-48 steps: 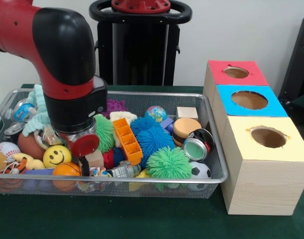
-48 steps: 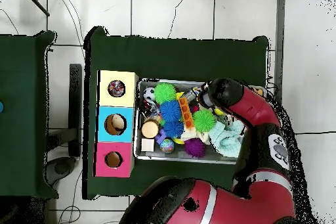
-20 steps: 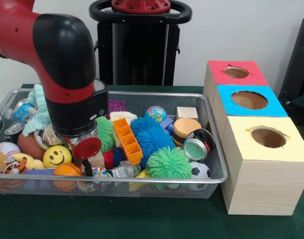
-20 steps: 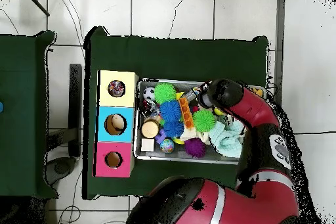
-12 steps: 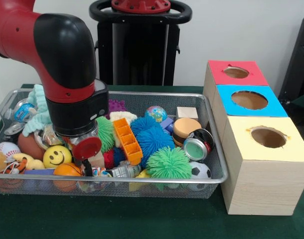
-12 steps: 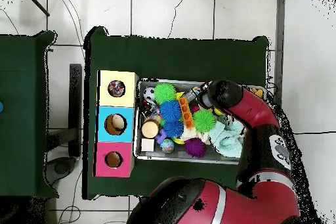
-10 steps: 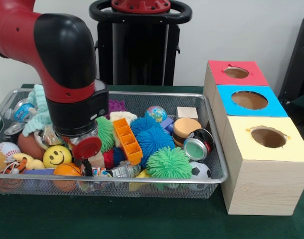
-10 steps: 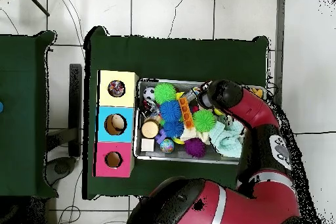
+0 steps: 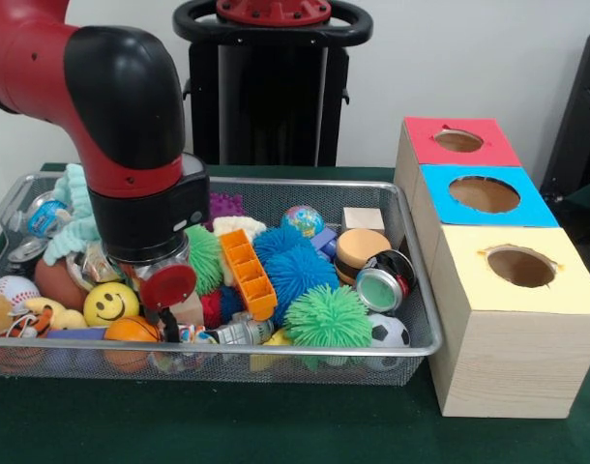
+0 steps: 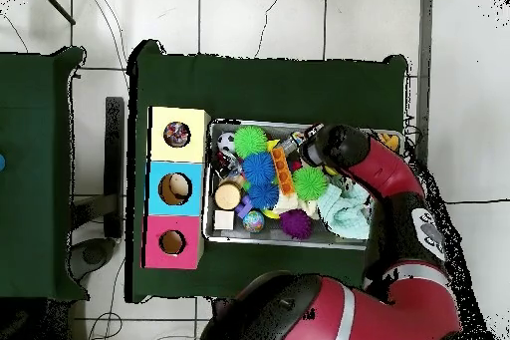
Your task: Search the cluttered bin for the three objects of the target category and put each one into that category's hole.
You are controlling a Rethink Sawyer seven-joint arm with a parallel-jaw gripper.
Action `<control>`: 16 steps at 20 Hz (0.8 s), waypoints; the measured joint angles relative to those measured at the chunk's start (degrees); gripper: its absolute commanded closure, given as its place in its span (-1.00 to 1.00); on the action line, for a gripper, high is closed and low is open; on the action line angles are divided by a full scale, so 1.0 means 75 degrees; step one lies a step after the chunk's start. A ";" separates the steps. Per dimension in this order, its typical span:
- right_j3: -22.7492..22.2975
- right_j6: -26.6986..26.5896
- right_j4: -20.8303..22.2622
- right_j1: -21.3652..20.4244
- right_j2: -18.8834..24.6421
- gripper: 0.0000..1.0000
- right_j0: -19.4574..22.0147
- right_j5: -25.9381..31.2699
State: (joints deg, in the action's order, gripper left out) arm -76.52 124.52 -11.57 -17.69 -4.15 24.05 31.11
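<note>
The wire mesh bin [image 9: 276, 182] is full of toys; it also shows in the overhead view [image 10: 289, 125]. My gripper [image 9: 166, 327] reaches down into the clutter at the bin's front left, below the wrist's red disc, and toys hide most of it. In the overhead view the arm's wrist [image 10: 327, 143] covers it. A small white piece with coloured spots [image 9: 186, 334] lies right beside the gripper at the front rim. The yellow-surrounded hole [image 9: 520, 266] is on the nearest wooden box. In the overhead view something spotted lies inside this hole [image 10: 177, 135].
The blue-surrounded hole [image 9: 484, 193] and red-surrounded hole [image 9: 458, 140] lie behind the yellow one. The mint-green cloth [image 9: 74, 208] lies at the bin's back left. An orange basketball [image 9: 247, 274], a wooden block and a smiley ball [image 9: 110, 303] crowd the gripper.
The arm has shifted only slightly. The wrist stays low in the bin's front left, and the toys around it have not visibly moved.
</note>
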 measured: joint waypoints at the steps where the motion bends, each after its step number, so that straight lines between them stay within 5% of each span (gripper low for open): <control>1: -0.0070 0.0000 0.0002 -0.0020 0.0085 -1.00 0.0067 -0.0071; 16: -0.0471 0.0000 0.0064 0.0351 0.0688 -1.00 0.0260 -0.0922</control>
State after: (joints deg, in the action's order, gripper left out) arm -80.06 124.52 -11.08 -15.05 1.01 26.00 24.19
